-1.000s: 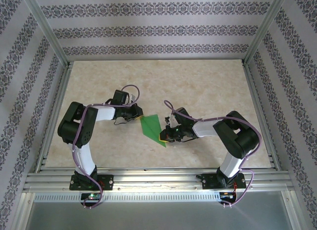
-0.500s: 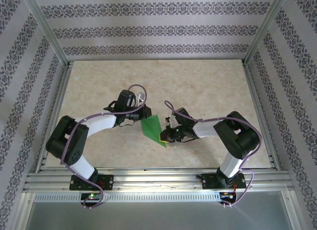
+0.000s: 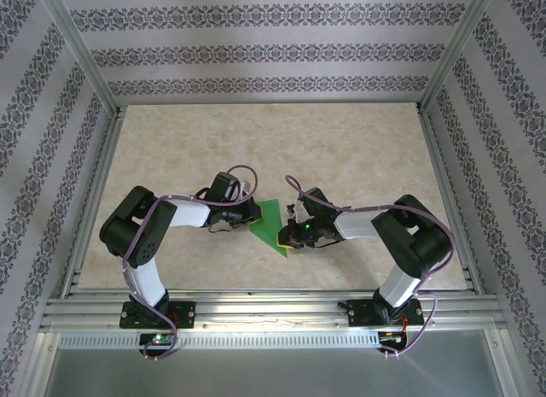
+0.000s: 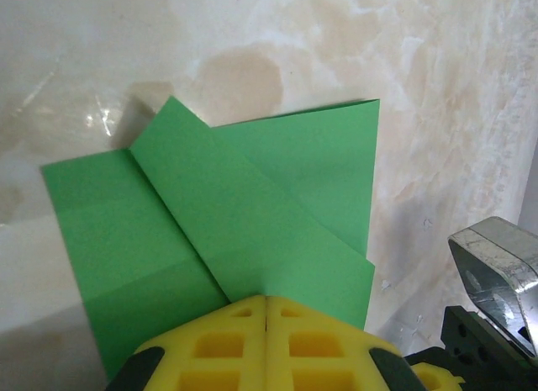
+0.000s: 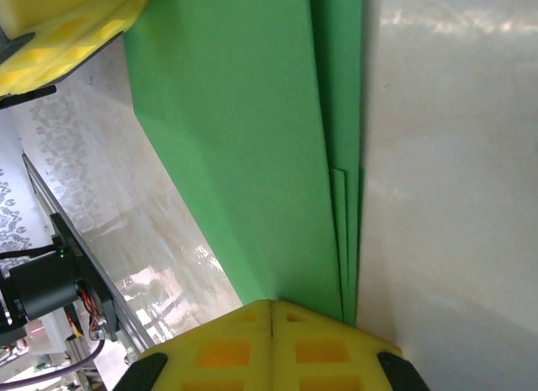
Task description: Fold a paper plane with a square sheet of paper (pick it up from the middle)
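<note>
The paper (image 3: 268, 221), partly folded and not yet a dart, lies on the table (image 3: 358, 149), near its middle. The left gripper (image 3: 250, 213) sits at the paper's left edge, fingers fully closed, tips pressed on a diagonal flap. The right gripper (image 3: 291, 236), also closed tight, bears on the paper's near point. I cannot tell whether either has a layer nipped between its fingers.

The step looks like setting a crease. To do it well, the right gripper should pin the point so nothing shifts. The left should run along the fold from the pinned end outward with flat, even pressure, without lifting the layers.

No brand, label or writing can be read; the paper is plain green.
</note>
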Controlling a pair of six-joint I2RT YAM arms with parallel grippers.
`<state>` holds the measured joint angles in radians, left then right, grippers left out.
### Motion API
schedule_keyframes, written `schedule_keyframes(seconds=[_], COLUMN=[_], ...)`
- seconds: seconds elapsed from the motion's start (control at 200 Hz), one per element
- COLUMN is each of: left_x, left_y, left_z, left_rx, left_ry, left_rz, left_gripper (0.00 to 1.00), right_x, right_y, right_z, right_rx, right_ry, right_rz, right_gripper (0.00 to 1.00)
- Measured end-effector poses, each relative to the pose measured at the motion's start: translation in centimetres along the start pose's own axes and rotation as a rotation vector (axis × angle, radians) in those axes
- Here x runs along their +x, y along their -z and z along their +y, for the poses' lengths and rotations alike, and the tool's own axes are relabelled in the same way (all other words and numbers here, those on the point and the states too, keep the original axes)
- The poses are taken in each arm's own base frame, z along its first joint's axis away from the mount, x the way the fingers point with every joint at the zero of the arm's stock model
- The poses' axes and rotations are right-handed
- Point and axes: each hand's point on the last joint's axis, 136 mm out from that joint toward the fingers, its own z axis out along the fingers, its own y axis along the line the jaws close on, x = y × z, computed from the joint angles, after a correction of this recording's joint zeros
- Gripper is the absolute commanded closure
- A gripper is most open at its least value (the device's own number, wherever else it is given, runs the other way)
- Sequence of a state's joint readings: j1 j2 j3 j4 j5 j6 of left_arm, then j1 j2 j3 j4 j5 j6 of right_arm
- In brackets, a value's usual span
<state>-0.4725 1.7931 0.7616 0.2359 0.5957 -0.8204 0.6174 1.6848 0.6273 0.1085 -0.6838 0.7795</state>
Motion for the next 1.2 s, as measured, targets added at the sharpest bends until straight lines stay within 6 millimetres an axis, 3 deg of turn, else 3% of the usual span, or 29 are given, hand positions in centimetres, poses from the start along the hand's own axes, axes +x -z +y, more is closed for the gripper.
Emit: schedule_keyframes(seconds=[0.27, 0.505, 0.834, 1.009, 1.199], left_x=[-0.8, -1.8, -1.4, -1.4, -1.4], left_y=[1.6, 0.6, -1.2, -1.2, -1.0], left_z=[-1.6, -2.9, -0.9, -0.9, -0.8], left_rx=[0.027, 0.059, 0.018, 0.017, 0.007], left_ry=[-0.008, -0.014, 0.026, 0.026, 0.027], left_rz=[-0.057, -0.057, -0.027, -0.027, -0.033], left_gripper=[0.97, 0.97, 1.0, 1.0, 1.0], right_x=[0.5, 0.7, 1.0, -0.9, -3.1], right_y=[0.4, 0.6, 1.5, 2.1, 0.2], right_z=[-0.4, -0.5, 0.0, 3.6, 3.5], right_rx=[0.03, 0.043, 0.098, 0.067, 0.081], right_ry=[-0.02, -0.029, -0.033, 0.038, 0.016], right_rz=[0.008, 0.009, -0.001, -0.061, -0.065], right_gripper=[1.0, 1.0, 1.0, 1.0, 0.98])
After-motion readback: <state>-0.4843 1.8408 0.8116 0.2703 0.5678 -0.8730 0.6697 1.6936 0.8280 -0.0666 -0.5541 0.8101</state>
